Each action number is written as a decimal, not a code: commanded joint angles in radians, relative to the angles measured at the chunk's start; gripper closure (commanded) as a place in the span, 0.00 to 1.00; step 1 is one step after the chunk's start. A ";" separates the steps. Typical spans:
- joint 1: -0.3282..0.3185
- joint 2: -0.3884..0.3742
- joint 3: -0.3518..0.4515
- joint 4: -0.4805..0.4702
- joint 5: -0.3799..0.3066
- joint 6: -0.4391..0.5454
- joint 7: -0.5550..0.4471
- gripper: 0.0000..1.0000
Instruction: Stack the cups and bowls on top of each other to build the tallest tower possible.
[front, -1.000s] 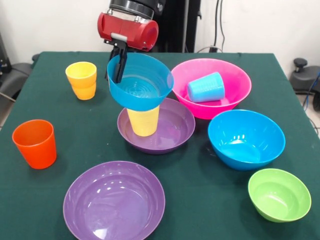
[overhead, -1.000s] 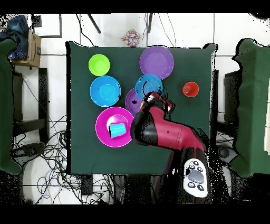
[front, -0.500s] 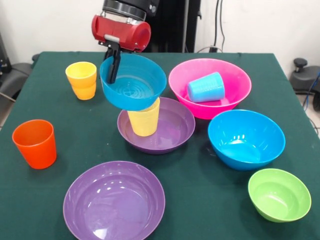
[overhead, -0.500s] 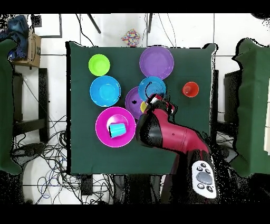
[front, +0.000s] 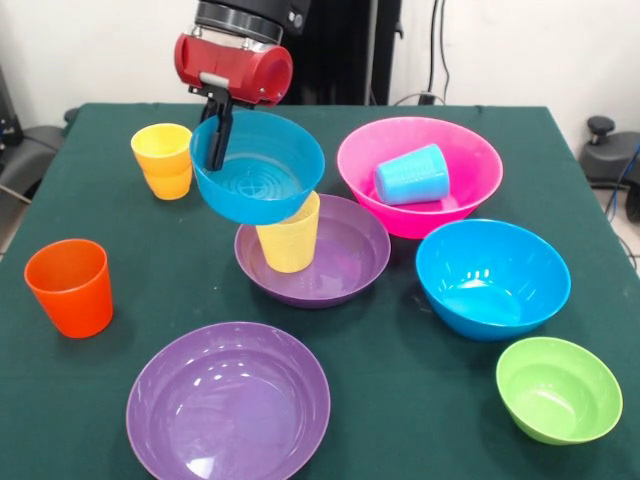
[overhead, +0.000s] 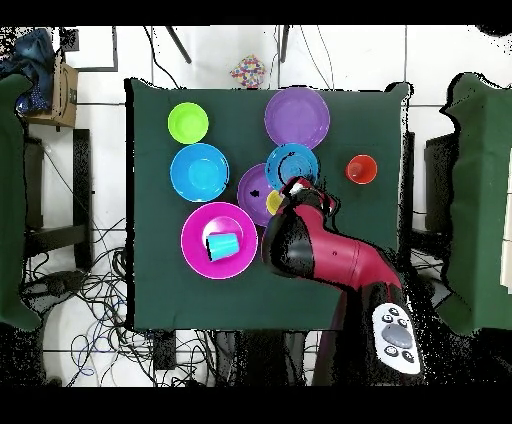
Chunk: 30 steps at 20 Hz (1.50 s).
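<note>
My gripper (front: 214, 160) is shut on the left rim of the small blue bowl (front: 262, 170), which hangs tilted. The bowl's underside sits over the left of the pale yellow cup (front: 289, 238); I cannot tell if they touch. That cup stands upright in a purple bowl (front: 350, 255). In the overhead view the small blue bowl (overhead: 292, 163) lies just beyond the gripper (overhead: 298, 186). An amber-yellow cup stands at the left. A light blue cup (front: 412, 175) lies on its side in the pink bowl (front: 470, 150).
An orange cup (front: 68, 287) stands near the left edge. A second purple bowl (front: 228, 400) is at the front, a big blue bowl (front: 492, 278) and a green bowl (front: 558, 388) at the right. The arm (overhead: 320, 255) covers part of the table in the overhead view.
The gripper has carried the small blue bowl leftward, from centred on the pale yellow cup to a little left of centre. Everything else stayed put.
</note>
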<state>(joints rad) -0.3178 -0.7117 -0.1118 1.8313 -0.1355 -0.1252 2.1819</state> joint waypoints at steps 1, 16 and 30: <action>-0.001 0.025 0.104 0.035 -0.004 -0.008 0.135 1.00; 0.020 0.029 0.082 0.038 0.009 -0.021 0.146 1.00; 0.041 0.033 0.059 0.036 0.034 -0.015 0.149 1.00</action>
<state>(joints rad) -0.3053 -0.7117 -0.1124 1.8422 -0.1229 -0.1264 2.1819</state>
